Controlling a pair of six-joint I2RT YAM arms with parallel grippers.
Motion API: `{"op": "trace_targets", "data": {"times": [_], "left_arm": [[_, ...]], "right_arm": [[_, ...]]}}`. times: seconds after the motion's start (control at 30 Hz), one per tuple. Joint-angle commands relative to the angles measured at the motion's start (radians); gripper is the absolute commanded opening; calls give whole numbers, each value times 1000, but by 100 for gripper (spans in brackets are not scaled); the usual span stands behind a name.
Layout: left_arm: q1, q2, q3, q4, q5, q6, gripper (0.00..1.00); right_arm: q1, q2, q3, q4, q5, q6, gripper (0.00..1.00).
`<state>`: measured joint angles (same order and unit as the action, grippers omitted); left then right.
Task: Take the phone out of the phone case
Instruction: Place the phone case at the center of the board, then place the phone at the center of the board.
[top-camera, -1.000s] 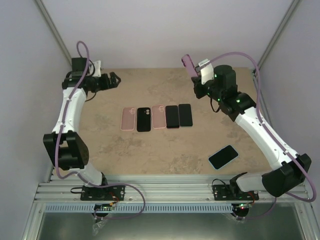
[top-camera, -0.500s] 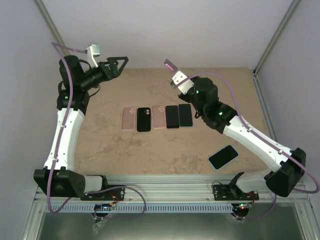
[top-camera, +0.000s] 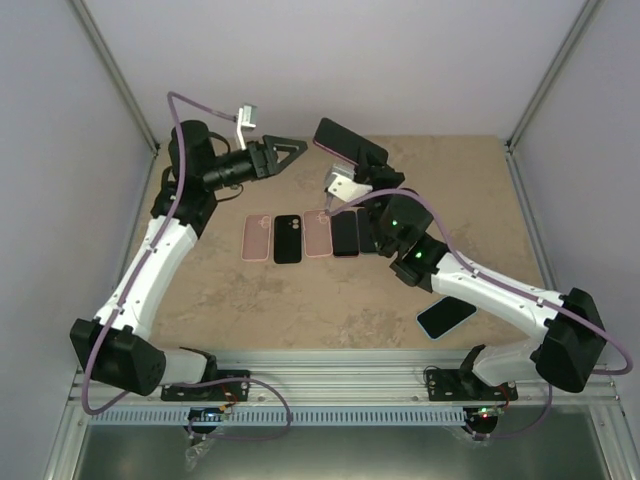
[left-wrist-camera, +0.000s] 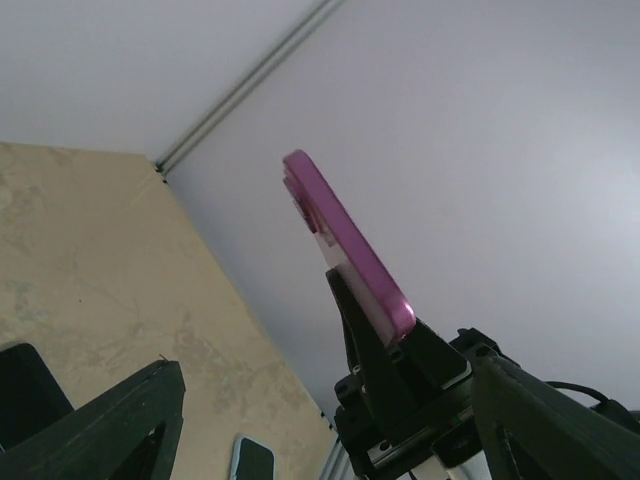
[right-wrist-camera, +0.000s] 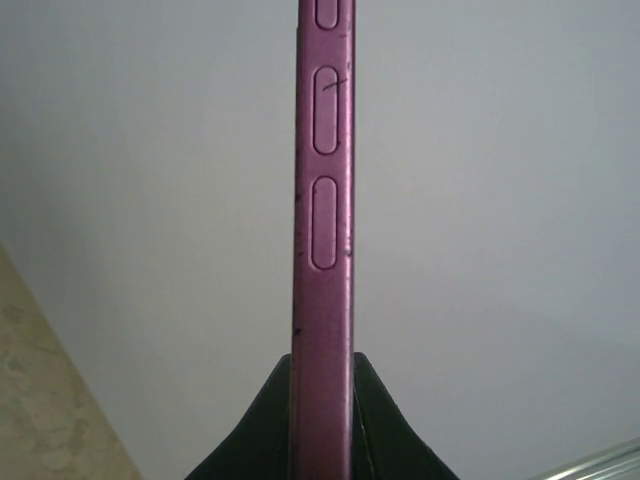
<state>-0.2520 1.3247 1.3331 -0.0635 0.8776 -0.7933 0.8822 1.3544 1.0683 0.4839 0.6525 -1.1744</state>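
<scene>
The phone in its purple case (top-camera: 350, 145) is held up in the air above the back middle of the table, dark screen up and tilted. My right gripper (top-camera: 371, 168) is shut on its lower end. In the right wrist view the case edge with its buttons (right-wrist-camera: 322, 250) stands upright between my right gripper's (right-wrist-camera: 322, 365) black fingers (right-wrist-camera: 385, 430). My left gripper (top-camera: 298, 150) is open and empty, just left of the phone and pointing at it. In the left wrist view the purple case (left-wrist-camera: 345, 245) rises between my left gripper's (left-wrist-camera: 328, 365) spread fingers (left-wrist-camera: 110, 430), not touching them.
A row of phones and cases lies mid-table: a pink one (top-camera: 257, 237), a black one (top-camera: 288, 238), another pink one (top-camera: 318, 233), two dark ones (top-camera: 344, 232). A teal-edged phone (top-camera: 446, 313) lies at front right. White walls enclose the table.
My right gripper has carried the purple-cased phone left toward the table's middle and tilted it. My left gripper has swung right and up, close to the phone, still open.
</scene>
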Motion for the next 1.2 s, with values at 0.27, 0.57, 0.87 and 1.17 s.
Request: {"op": "trace_targets", "data": {"times": [0.27,0.57,0.87,1.17], "left_arm": [[-70,-22,-120,208,66,-94,55],[-76,-23,-174,337,83,-191,35],[-77,-13,-189,386,90,-243,15],[-68,-21,-160,272,69,-106,0]], "right_arm": [[68,9,-140,564,-15,-427,0],[96,15,-187,631,-44,-484,1],[117,40,-231,728,-70,-571,1],[118,28,-263,727,-73,-569,37]]}}
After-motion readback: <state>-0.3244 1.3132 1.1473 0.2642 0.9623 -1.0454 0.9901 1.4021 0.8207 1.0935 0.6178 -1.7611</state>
